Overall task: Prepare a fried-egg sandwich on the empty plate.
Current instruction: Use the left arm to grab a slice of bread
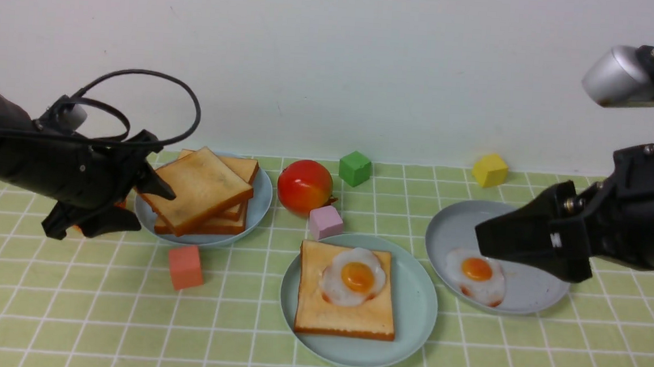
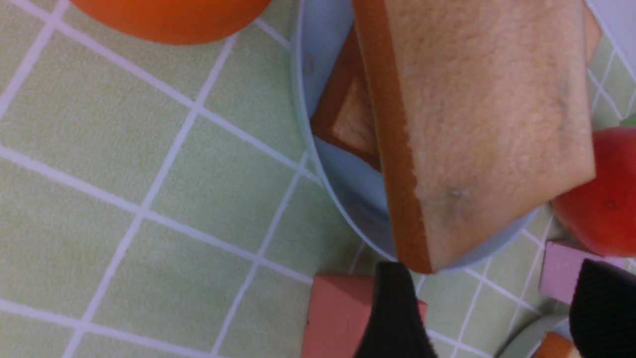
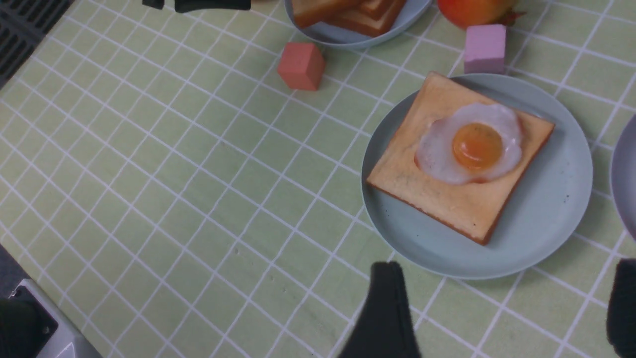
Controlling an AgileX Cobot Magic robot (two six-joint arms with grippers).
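Left claw (image 1: 154, 210) hides part of the light-blue plate (image 1: 262, 201).

worktop (image 1: 69, 315): green checked cloth | mint plate (image 1: 415, 319) front centre | blue plate (image 1: 260, 202) left | grey plate (image 1: 455, 225) right | red fruit (image 1: 304, 186), green cube (image 1: 354, 168), yellow cube (image 1: 489, 170) behind | pink cube (image 1: 326, 222) beside fruit | salmon cube (image 1: 185, 267) front-left

Bright even light, soft faint shadows, left wrist view slightly blurred
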